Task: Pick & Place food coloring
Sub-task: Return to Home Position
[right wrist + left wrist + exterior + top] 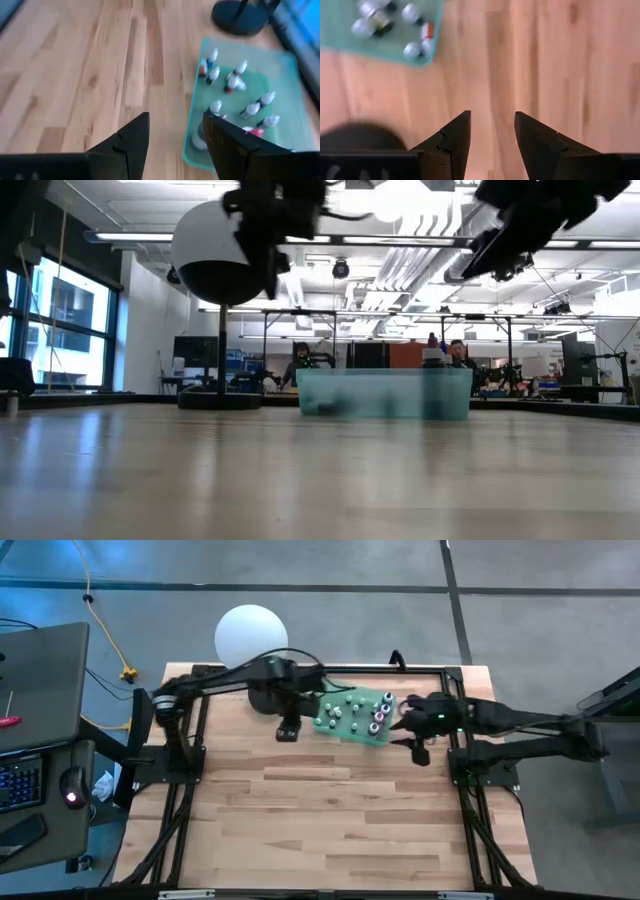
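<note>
The food coloring is several tiny bottles [370, 712] with whitish caps, standing and lying in a shallow teal tray [335, 725] on the wood table near its far edge. In the right wrist view the bottles [235, 82] are spread across the tray [280, 65]. My left gripper [287, 730] hovers open just left of the tray, over bare wood [492, 115]. My right gripper [412, 745] hovers open beside the tray's right edge [175, 116]. In the low view both arms are well above the tabletop, and the tray [385, 393] sits on the table.
A white globe lamp [250, 635] stands on a dark round base [240, 17] at the far edge, just behind my left arm and left of the tray. The wide wooden tabletop [320, 820] stretches toward the near edge. A black frame rail [470, 830] borders the table's sides.
</note>
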### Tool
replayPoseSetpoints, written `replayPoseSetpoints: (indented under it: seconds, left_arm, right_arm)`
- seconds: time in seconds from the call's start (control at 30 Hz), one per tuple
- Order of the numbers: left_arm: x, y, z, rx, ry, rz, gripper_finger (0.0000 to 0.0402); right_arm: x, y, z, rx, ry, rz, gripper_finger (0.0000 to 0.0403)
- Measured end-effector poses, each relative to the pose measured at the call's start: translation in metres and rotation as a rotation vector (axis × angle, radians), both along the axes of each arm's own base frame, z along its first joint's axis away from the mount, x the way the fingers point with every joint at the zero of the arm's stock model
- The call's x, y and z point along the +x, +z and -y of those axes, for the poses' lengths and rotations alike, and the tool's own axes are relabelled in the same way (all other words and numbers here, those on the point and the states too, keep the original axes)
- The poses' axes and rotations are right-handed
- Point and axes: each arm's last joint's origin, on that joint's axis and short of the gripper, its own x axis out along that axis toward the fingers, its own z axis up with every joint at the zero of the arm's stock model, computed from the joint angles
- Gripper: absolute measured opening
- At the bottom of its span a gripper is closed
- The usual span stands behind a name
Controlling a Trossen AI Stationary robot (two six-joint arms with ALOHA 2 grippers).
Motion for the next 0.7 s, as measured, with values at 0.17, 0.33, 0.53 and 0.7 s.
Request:
replayPoseSetpoints:
  seconds: [0.17, 0.33, 0.53, 0.7]
  left_arm:
    - [-0.056, -0.009, 0.014, 0.075, 0.178, 0.139, 0.015]
    - [-0.113, -0.04, 0.029, 0.083, 0.314, 0.359, 0.015]
    - [-0.157, -0.073, 0.039, 0.17, 0.41, 0.739, 0.015]
    - [-0.185, -0.092, 0.045, 0.21, 0.435, 0.932, 0.015]
  right_arm:
    - [-0.027, 0.002, -0.006, -0.015, -0.009, 0.127, 0.0177]
    - [-0.044, -0.007, -0.008, -0.063, -0.027, 0.244, 0.0177]
    - [-0.054, -0.014, -0.011, -0.018, -0.051, 0.412, 0.0177]
    - [-0.056, -0.034, -0.011, -0.073, -0.023, 0.488, 0.0177]
